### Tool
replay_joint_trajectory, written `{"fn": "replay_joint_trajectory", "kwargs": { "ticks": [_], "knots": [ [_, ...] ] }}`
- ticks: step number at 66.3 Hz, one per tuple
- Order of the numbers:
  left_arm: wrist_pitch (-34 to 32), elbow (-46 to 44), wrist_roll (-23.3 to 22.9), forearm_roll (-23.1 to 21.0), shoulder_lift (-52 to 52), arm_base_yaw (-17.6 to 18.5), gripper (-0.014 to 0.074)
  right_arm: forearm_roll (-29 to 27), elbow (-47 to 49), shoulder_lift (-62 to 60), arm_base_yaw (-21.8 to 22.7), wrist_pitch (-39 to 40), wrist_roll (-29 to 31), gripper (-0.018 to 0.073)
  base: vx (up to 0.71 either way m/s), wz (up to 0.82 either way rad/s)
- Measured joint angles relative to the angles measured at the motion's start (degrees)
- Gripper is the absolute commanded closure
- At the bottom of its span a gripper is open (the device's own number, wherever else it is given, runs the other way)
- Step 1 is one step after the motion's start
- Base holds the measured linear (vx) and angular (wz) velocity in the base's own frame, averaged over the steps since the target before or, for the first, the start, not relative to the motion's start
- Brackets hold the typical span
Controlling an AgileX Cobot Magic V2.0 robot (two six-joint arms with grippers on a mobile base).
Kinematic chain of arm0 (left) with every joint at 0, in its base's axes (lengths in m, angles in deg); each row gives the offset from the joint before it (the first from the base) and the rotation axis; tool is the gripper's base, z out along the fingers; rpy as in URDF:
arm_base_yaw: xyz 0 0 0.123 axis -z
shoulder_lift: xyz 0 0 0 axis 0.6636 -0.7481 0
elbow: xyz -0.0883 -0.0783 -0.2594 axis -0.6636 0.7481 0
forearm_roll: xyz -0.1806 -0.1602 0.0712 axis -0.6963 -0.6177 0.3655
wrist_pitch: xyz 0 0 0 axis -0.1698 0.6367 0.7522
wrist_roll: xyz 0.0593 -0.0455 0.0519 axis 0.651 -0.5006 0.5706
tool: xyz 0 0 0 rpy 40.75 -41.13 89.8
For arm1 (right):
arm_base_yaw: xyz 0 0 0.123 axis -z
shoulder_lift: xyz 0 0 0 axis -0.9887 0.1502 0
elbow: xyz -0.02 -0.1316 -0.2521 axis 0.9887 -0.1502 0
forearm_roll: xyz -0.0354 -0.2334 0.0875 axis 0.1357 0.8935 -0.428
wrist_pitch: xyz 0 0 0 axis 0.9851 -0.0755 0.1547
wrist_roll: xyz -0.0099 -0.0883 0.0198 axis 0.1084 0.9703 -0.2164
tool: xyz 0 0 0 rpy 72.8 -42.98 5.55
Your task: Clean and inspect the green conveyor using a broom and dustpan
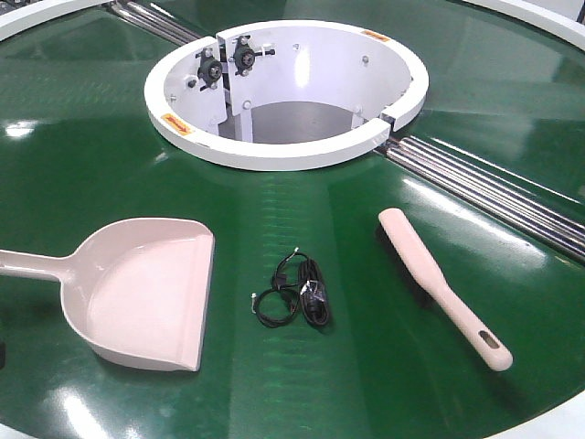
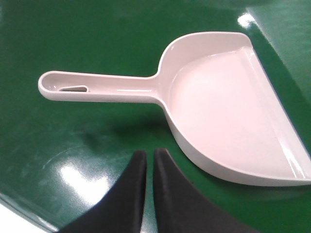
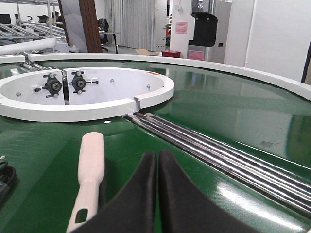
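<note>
While the left claw (image 2: 149, 154) and right claw (image 3: 158, 155) hang closed, empty, dustpan (image 1: 146, 297) and broom (image 1: 437, 282) lie well apart on the green conveyor (image 1: 366, 375), perhaps a cable (image 1: 300, 291) between them.

Black cable (image 1: 297, 291): a loosely coiled bundle with a thinner loop lying at its left and small plugs at the free ends. One edge of it shows at the left border of the right wrist view.

Room behind, right wrist view: pale curtain (image 3: 131, 22), brown post (image 3: 91, 24), pink sign (image 3: 181, 27), red box (image 3: 171, 54), white wall (image 3: 277, 34).
</note>
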Motion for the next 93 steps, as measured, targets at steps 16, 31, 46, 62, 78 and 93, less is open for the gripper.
{"fn": "replay_joint_trajectory", "kwargs": {
  "ticks": [16,31,46,62,78,93],
  "knots": [
    [-0.6,-0.5,0.0,0.0,-0.2,0.0,0.0195,0.0,0.0,0.0,0.0,0.0,0.0,0.0568,0.0,0.0],
    [-1.5,-0.7,0.0,-0.2,-0.2,0.0,0.0043,0.0,0.0,0.0,0.0,0.0,0.0,0.0568,0.0,0.0],
    [5.5,-8.3,1.3,-0.7,-2.6,0.0,0.0045,0.0,0.0,0.0,0.0,0.0,0.0,0.0568,0.0,0.0],
    [26.9,-33.2,15.3,0.0,-19.8,0.0,0.0045,0.0,0.0,0.0,0.0,0.0,0.0,0.0568,0.0,0.0],
    [38.3,-48.4,37.8,-3.7,-36.4,0.0,0.0045,0.0,0.0,0.0,0.0,0.0,0.0,0.0568,0.0,0.0],
    [40.8,-51.4,52.0,-2.5,-44.2,0.0,0.0069,0.0,0.0,0.0,0.0,0.0,0.0,0.0568,0.0,0.0]
  ]
}}
